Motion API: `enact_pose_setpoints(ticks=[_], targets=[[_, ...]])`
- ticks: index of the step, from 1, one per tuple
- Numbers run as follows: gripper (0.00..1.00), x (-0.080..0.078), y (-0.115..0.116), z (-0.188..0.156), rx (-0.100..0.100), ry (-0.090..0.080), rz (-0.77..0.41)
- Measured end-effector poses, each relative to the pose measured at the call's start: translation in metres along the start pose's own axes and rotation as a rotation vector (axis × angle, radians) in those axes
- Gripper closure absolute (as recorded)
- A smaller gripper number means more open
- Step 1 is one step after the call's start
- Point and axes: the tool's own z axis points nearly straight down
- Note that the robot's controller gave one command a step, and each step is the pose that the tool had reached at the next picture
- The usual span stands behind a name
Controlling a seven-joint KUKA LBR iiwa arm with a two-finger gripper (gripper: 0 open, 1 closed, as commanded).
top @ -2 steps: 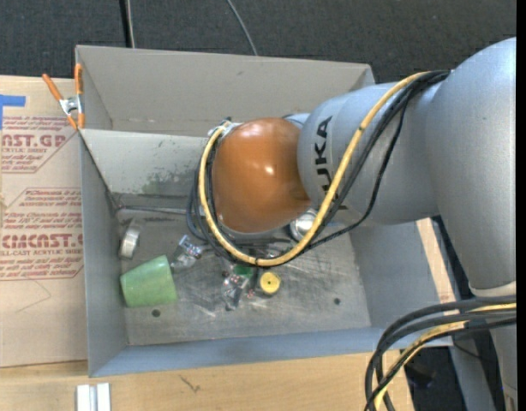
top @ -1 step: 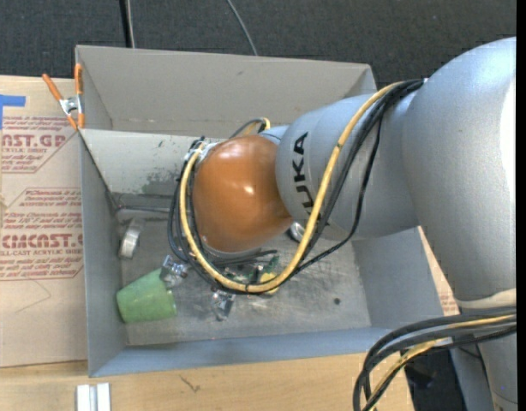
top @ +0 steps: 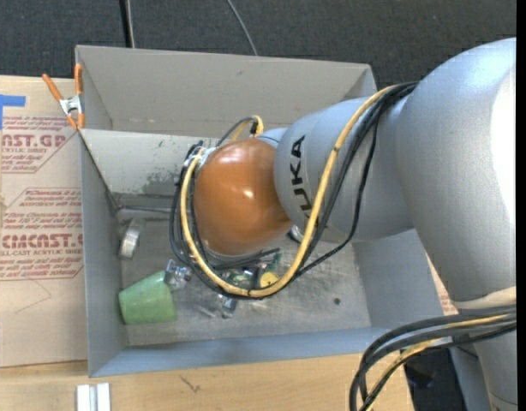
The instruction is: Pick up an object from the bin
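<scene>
A grey metal bin (top: 98, 255) is seen from above, with a silver KUKA arm (top: 366, 178) reaching in from the right. A rounded orange cover (top: 237, 197) on its wrist, ringed by yellow and black cables (top: 188, 229), hides most of the end effector (top: 207, 294), which sits low over the bin floor; whether it is wide or narrow cannot be told. Just to its left, a pale green cup (top: 147, 302) lies on its side near the bin's front left corner. A small silvery cylinder (top: 128, 241) rests by the left wall.
</scene>
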Motion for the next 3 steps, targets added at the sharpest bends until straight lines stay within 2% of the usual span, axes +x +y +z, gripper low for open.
enact_pose_setpoints(ticks=[2, 3], targets=[[0.0, -0.002, -0.001, 0.0, 0.005, -0.009, 0.065], [0.0, -0.053, 0.031, 0.015, -0.021, -0.019, 0.226]])
